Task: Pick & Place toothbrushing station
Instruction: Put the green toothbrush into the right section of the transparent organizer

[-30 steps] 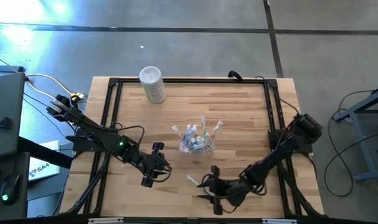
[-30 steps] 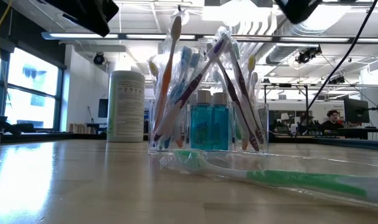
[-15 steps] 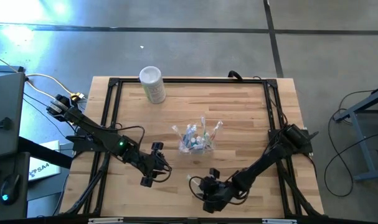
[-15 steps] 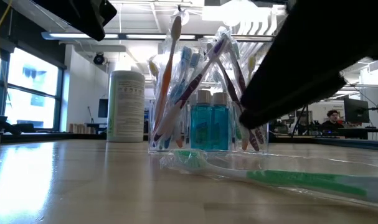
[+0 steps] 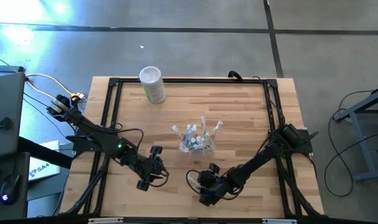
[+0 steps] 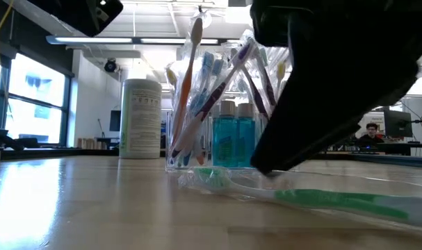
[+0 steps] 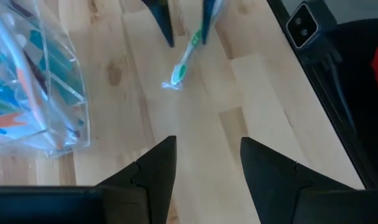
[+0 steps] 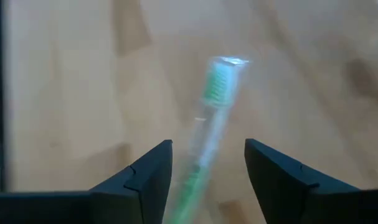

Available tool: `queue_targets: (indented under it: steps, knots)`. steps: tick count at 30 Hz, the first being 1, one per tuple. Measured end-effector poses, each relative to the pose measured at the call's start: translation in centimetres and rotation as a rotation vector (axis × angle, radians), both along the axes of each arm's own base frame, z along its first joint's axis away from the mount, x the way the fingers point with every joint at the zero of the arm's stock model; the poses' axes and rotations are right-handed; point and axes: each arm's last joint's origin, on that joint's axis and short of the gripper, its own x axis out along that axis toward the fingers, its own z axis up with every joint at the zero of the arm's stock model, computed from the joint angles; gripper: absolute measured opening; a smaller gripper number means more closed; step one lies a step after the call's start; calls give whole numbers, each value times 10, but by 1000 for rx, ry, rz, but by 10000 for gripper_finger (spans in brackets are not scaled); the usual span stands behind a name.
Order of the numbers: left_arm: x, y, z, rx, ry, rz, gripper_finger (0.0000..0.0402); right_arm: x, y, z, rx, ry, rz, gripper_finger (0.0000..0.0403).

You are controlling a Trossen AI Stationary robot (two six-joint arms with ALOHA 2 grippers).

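A clear plastic cup full of toothbrushes and teal tubes stands mid-table; the low view shows the cup upright. One green toothbrush in a clear wrapper lies flat on the wood, nearer the table's front edge. My right gripper is low over its handle, open, with one finger on each side of it. My left gripper hangs open above the table, left of the toothbrush, with nothing between its fingers.
A tall white cylinder stands near the table's far edge, left of centre. A black frame rail runs around the tabletop. Bare wood lies between the cup and the front edge. In the low view, my right arm blocks the right side.
My right gripper has come down toward the table and moved left toward the loose green toothbrush, rolling its wrist as it went. It now straddles the handle. The toothbrush and the cup have stayed where they were.
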Motion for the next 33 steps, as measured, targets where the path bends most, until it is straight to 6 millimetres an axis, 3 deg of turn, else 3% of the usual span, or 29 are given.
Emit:
queue_targets:
  steps: [7,22,27,33]
  knots:
    - [0,-1,0,3,-4,-4,173,5,2,-19,29,32,12,194]
    - [0,-1,0,4,-5,4,173,-6,-6,-27,35,197,-79,163]
    - [-3,-5,0,-1,0,-4,173,-8,-7,-28,34,216,-80,137]
    - [-5,-8,-1,-9,3,-7,173,-11,-9,-28,16,247,-87,75]
